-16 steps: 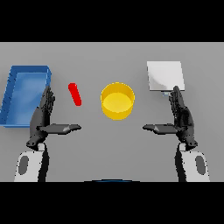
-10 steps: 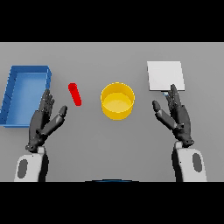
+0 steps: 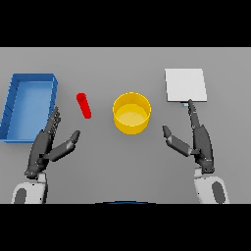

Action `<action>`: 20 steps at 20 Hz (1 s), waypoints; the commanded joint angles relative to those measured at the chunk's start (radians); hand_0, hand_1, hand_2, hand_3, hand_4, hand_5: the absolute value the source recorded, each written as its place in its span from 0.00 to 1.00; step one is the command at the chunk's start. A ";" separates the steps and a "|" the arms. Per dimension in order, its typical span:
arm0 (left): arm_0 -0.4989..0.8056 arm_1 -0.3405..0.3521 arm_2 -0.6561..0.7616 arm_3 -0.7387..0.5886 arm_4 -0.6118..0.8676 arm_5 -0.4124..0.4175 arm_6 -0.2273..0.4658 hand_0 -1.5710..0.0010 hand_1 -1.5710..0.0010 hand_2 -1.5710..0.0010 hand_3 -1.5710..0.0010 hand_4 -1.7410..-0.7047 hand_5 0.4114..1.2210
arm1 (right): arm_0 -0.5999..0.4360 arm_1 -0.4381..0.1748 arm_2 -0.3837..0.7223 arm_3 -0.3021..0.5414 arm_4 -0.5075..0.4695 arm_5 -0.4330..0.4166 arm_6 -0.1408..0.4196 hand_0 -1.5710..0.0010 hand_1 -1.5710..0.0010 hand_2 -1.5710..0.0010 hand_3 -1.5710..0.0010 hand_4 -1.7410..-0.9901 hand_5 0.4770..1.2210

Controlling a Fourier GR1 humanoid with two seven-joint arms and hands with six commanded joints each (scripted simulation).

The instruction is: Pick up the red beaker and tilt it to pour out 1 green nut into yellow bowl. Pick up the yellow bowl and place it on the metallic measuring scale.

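The red beaker (image 3: 84, 105) stands upright on the table, left of the yellow bowl (image 3: 131, 113). The bowl stands upright in the middle. At the back right lies the metallic measuring scale (image 3: 185, 85), a flat pale square. My left hand (image 3: 45, 145) hovers below and left of the beaker, open, fingers straight and thumb spread, touching nothing. My right hand (image 3: 198, 141) is open too, right of the bowl, with fingertips reaching the scale's near edge. I see no green nut.
A blue bin (image 3: 28, 103) sits at the far left, just beyond my left hand. Grey table surface lies between the hands and in front of the bowl.
Both hands have rotated so the thumbs swing from pointing inward to angling forward. The left hand has tilted toward the beaker. The beaker, bowl and scale have stayed put.
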 commanded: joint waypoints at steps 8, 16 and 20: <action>-0.210 -0.031 0.021 0.266 -0.062 0.048 -0.038 1.00 1.00 1.00 1.00 0.49 0.28 | 0.009 -0.003 -0.001 -0.019 -0.030 0.027 -0.018 1.00 1.00 1.00 1.00 0.63 0.21; -0.374 -0.042 0.061 0.466 -0.062 0.063 -0.086 1.00 1.00 1.00 1.00 0.44 0.33 | 0.010 -0.012 -0.012 -0.015 -0.033 0.026 -0.027 1.00 1.00 1.00 1.00 0.63 0.21; -0.442 -0.046 0.064 0.559 -0.084 0.076 -0.103 1.00 1.00 1.00 1.00 0.43 0.35 | 0.004 -0.002 -0.007 -0.018 -0.028 0.019 -0.019 1.00 1.00 1.00 1.00 0.62 0.22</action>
